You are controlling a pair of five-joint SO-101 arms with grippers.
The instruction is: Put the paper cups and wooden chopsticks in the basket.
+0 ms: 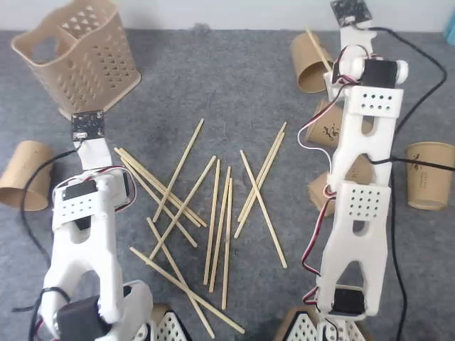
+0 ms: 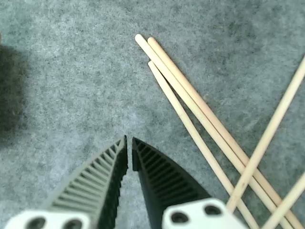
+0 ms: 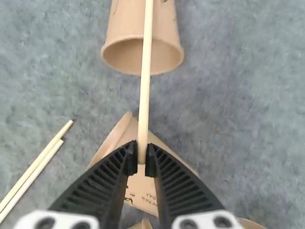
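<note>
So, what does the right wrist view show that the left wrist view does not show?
Right wrist view: the right gripper is shut on a chopstick, which passes in front of a paper cup lying on its side. A second cup lies under the gripper. Left wrist view: the left gripper is shut on nothing, beside three chopsticks lying together. Both: grey carpet with loose chopsticks on it.
</note>
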